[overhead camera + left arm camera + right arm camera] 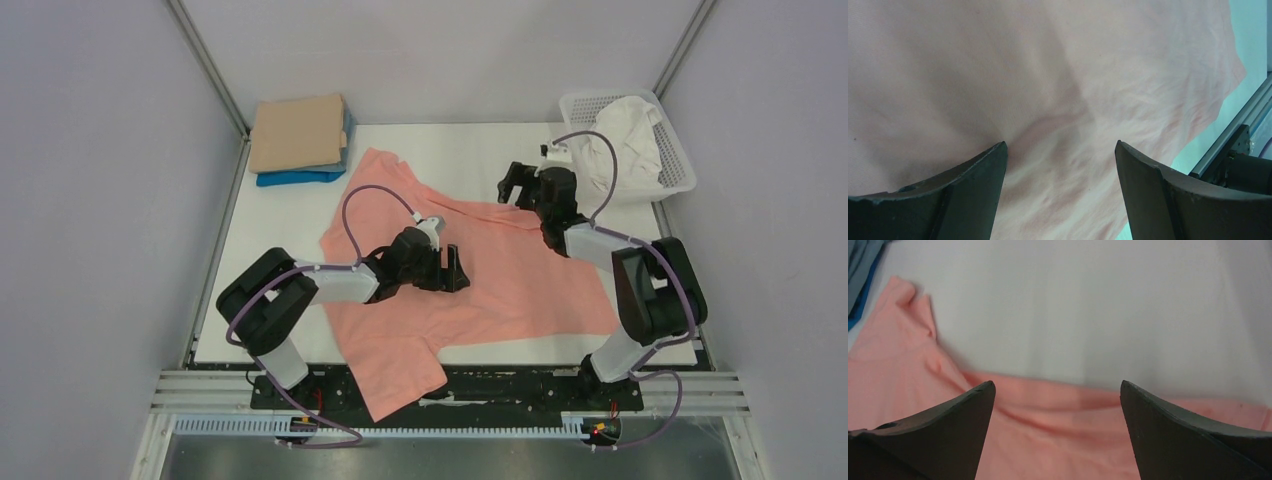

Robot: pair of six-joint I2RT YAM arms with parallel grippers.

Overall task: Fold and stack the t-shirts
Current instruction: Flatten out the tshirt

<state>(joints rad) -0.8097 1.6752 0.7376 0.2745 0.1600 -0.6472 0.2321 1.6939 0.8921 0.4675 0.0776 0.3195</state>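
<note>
A salmon-pink t-shirt (500, 285) lies spread out and wrinkled across the white table, one sleeve hanging over the near edge. My left gripper (455, 270) is open just above the shirt's middle; the cloth (1058, 100) fills its wrist view between the fingers (973, 185). My right gripper (518, 185) is open and empty over the shirt's far edge (1058, 405). A tan t-shirt (298, 132) lies folded on a folded blue t-shirt (300, 178) at the back left. A white t-shirt (625, 140) lies crumpled in the basket.
A white plastic lattice basket (680, 165) stands at the back right corner. The table's white surface (460, 160) shows behind the pink shirt. Metal rails (700, 390) run along the near edge. Grey walls close in both sides.
</note>
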